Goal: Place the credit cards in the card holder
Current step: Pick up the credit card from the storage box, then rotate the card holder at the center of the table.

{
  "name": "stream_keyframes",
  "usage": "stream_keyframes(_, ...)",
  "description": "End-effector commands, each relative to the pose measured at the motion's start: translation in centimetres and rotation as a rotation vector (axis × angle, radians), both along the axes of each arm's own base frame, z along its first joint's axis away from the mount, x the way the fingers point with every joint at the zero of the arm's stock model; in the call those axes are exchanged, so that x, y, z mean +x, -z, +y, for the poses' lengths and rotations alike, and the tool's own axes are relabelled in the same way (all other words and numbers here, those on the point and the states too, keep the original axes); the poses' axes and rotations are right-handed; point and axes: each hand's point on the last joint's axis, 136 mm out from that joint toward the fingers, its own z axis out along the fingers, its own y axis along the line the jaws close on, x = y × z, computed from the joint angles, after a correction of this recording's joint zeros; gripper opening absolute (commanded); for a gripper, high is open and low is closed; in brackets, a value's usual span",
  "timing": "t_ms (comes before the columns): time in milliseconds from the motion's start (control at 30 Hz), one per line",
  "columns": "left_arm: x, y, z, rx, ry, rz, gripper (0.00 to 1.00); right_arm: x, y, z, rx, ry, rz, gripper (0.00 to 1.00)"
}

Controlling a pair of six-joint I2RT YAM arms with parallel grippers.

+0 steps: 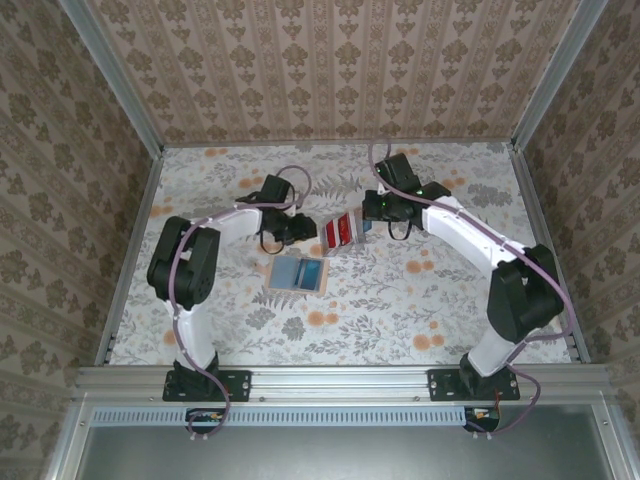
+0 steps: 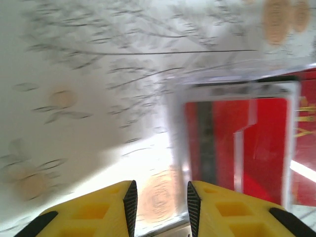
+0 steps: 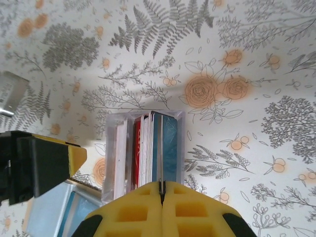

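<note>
Seen from above, two white-and-black robot arms reach inward from the near edge of a flower-patterned table (image 1: 450, 300) and meet near its middle. The left arm rises from its base, bends sharply at the elbow and stretches to the right, so that the left gripper (image 1: 303, 228) sits low, just beside the left side of a clear plastic stand (image 1: 342, 232). The right arm arches up and over from the right, and its wrist tips down so the right gripper (image 1: 368, 222) comes onto the stand from the far right side. The credit cards (image 3: 148, 148) stand on edge inside this stand, packed side by side, mostly red and white with a blue one on the right. In the right wrist view the right gripper (image 3: 161, 193) has its yellow fingers pressed fully together, and the blue card runs straight into the seam between them, so it looks pinched. In the left wrist view the left gripper (image 2: 160, 207) has its fingers partly apart with only tabletop between them, the stand (image 2: 177, 148) just ahead and to the right. The card holder (image 1: 297, 272) lies open flat on the table, near the stand on its near-left side, blue-grey lining up.
</note>
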Motion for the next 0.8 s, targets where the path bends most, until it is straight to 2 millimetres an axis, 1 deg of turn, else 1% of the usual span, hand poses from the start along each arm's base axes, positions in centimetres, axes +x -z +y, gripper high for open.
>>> stream_keyframes(0, -0.9, 0.2, 2.5, 0.052, -0.006, 0.0, 0.36, -1.5, -1.1, -1.2, -0.017, 0.009, -0.022, 0.06)
stream_keyframes(100, -2.3, 1.6, 3.4, 0.073, -0.008, 0.035, 0.35, -2.9, -1.9, -1.0, 0.024, -0.002, -0.044, 0.07)
stream_keyframes(167, -3.2, 2.1, 3.7, 0.076, -0.008, 0.053, 0.35, -3.8, -2.2, -0.4, 0.066, -0.02, -0.048, 0.07)
stream_keyframes(200, -3.9, 2.5, 3.9, 0.078, -0.007, 0.067, 0.35, -4.3, -2.1, 0.3, 0.095, -0.037, -0.046, 0.07)
stream_keyframes(300, -5.4, 3.3, 4.7, 0.096, -0.012, 0.09, 0.35, -5.9, -1.5, 2.7, 0.181, -0.096, -0.031, 0.07)
stream_keyframes(400, -7.0, 3.8, 5.5, 0.11, -0.021, 0.109, 0.35, -7.7, -0.3, 5.6, 0.258, -0.158, -0.002, 0.07)
stream_keyframes(500, -8.2, 3.9, 5.9, 0.112, -0.029, 0.114, 0.35, -9.3, 1.0, 8.2, 0.295, -0.202, 0.023, 0.07)
stream_keyframes(633, -8.5, 4.0, 6.3, 0.121, -0.038, 0.105, 0.35, -10.7, 3.2, 11.9, 0.353, -0.26, 0.076, 0.07)
stream_keyframes(700, -8.0, 3.7, 6.4, 0.118, -0.048, 0.092, 0.35, -11.0, 4.4, 13.3, 0.383, -0.276, 0.108, 0.07)
stream_keyframes(767, -7.4, 3.0, 6.6, 0.113, -0.053, 0.076, 0.35, -10.9, 5.3, 14.5, 0.408, -0.279, 0.123, 0.07)
